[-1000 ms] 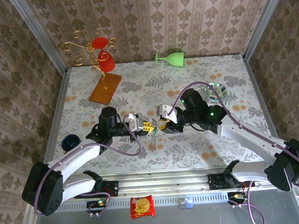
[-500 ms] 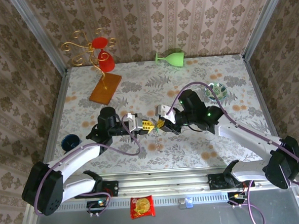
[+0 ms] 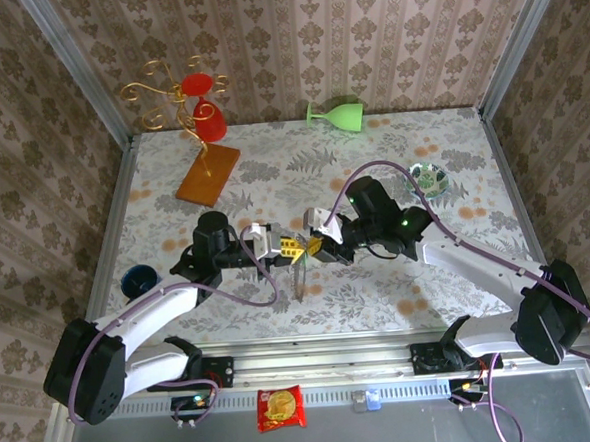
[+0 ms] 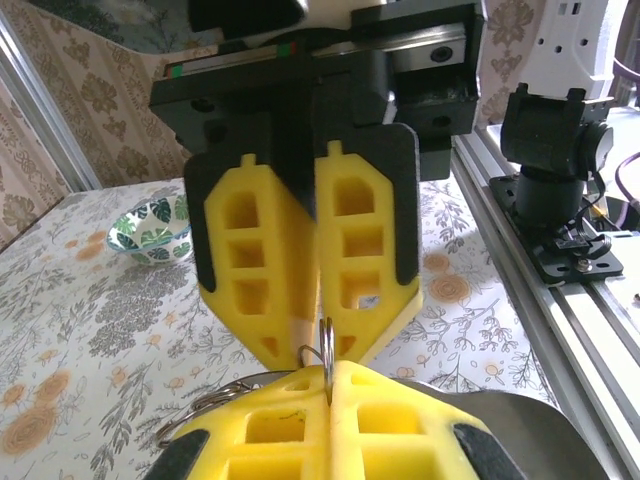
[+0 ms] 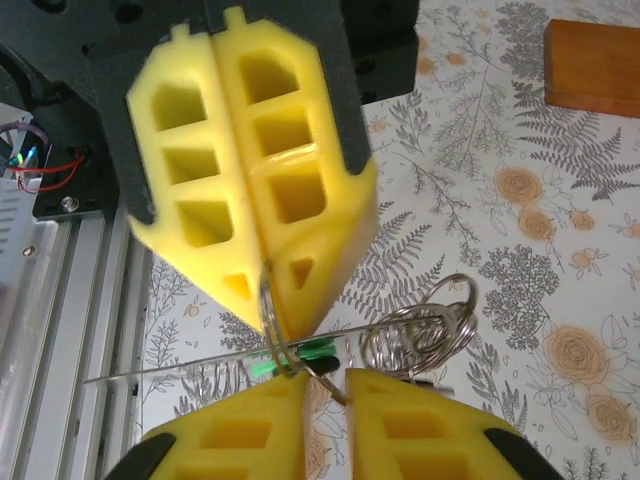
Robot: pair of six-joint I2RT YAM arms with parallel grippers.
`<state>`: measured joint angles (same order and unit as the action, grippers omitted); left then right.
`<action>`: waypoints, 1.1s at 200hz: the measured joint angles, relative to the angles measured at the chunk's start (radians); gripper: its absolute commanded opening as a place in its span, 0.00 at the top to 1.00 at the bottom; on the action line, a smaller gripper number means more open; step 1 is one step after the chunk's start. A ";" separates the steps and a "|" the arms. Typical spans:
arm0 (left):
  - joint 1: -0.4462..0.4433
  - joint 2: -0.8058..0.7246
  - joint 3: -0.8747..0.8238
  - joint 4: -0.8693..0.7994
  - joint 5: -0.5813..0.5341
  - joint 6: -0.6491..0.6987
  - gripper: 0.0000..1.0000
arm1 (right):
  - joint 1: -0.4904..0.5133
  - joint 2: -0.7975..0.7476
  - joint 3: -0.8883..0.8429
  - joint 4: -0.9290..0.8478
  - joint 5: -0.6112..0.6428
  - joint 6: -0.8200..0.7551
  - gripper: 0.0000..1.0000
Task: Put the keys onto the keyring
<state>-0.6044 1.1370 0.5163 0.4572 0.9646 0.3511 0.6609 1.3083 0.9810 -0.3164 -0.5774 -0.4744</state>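
Found the left hand [image 4: 328, 372] clenched on a thin ring [image 4: 326, 345], upright between yellow latticed pads [image 4: 420, 398]; could not tell whether part of the keyring or a key's own. Met tip to tip by the right hand [image 5: 326, 382], nearly closed; could not tell whether gripping anything. Saw the green-headed key [image 5: 300, 352] and a coil of silver rings [image 5: 420, 330] just beside, above the bench [image 3: 271, 162], the keyring [image 5: 180, 367] a fine wire trailing away. Judged all light, stiff, slick metal, the wire springy and apt to swing; key best pinched flat-on by its plastic head. Farther off, noted a patterned dish [image 3: 431, 180] and green goblet [image 3: 337, 113].
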 measured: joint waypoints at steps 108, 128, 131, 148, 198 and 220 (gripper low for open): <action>-0.006 0.001 0.000 0.009 0.008 0.000 1.00 | -0.030 -0.044 -0.024 0.050 -0.044 0.046 0.67; -0.006 0.001 -0.019 0.047 -0.004 -0.011 1.00 | -0.037 -0.057 -0.049 0.072 -0.037 0.058 0.63; -0.006 0.001 -0.024 0.056 -0.007 -0.016 1.00 | -0.037 -0.062 -0.056 0.075 -0.036 0.060 0.63; -0.008 0.002 -0.052 0.110 -0.027 -0.044 1.00 | -0.037 -0.091 -0.102 0.082 -0.035 0.060 0.62; -0.023 0.045 -0.084 0.268 -0.066 -0.140 1.00 | -0.009 -0.076 -0.141 0.114 -0.029 0.073 0.62; -0.030 0.047 -0.090 0.301 -0.075 -0.160 1.00 | 0.001 -0.052 -0.148 0.157 -0.002 0.086 0.63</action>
<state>-0.6346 1.1843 0.4267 0.7578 0.8898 0.1909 0.6617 1.2564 0.8326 -0.1593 -0.5789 -0.3885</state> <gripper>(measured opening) 0.053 0.380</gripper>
